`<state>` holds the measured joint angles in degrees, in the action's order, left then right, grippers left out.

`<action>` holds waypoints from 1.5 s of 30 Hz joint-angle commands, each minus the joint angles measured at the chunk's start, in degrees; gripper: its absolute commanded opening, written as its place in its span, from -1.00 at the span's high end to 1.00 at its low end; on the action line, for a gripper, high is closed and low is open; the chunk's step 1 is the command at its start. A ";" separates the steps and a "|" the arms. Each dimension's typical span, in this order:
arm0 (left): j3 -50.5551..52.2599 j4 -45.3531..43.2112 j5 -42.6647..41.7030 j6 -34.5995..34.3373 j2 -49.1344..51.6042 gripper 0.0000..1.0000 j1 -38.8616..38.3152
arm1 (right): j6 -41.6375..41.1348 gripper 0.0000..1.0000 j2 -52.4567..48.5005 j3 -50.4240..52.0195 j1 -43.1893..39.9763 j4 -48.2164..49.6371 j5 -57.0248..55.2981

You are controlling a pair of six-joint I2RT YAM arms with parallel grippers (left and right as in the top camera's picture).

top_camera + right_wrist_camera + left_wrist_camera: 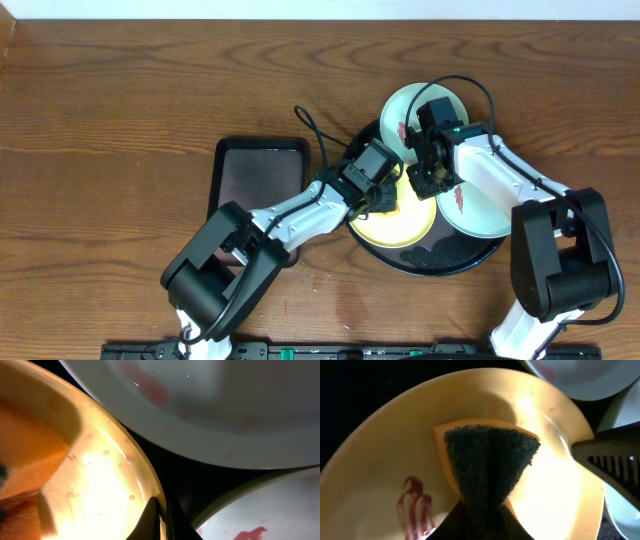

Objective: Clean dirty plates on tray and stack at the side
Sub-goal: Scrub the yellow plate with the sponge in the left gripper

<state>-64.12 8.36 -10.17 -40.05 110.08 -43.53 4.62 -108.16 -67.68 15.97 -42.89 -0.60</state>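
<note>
While the left gripper clamped a folded scouring sponge against the yellow plate, near a red-brown smear, the right gripper pinched that plate's rim. The plate lay on the round black tray, with a smeared near mint plate just beside it and a smeared far mint plate overlapping the tray's far rim.

One yellow plate and two mint plates were counted, three in all. One big round tray and one small black tray were seen. One sponge was seen too.
</note>
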 commanded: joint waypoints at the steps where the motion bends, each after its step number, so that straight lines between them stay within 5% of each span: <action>1: 0.24 2.23 0.39 0.35 -2.12 0.71 1.38 | -1.16 0.98 -0.63 0.68 0.20 0.83 0.85; 7: 0.24 11.76 8.15 -0.26 -2.12 0.85 1.73 | -1.16 0.98 -0.63 0.68 0.20 0.83 0.83; 14: -0.28 12.55 9.84 -2.23 -4.31 0.85 2.73 | -1.16 0.98 -0.63 0.70 0.20 0.70 0.85; 25: -0.42 5.57 9.16 -2.51 -12.09 0.85 1.07 | -1.16 0.97 -0.63 0.68 0.20 0.90 0.85; 45: -0.35 1.46 9.66 -13.68 0.61 0.85 -2.01 | -1.16 0.98 -0.63 0.68 0.20 0.92 0.85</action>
<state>-64.23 9.61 -2.13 -52.49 110.08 -45.58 4.60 -108.16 -67.68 15.97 -42.83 -0.51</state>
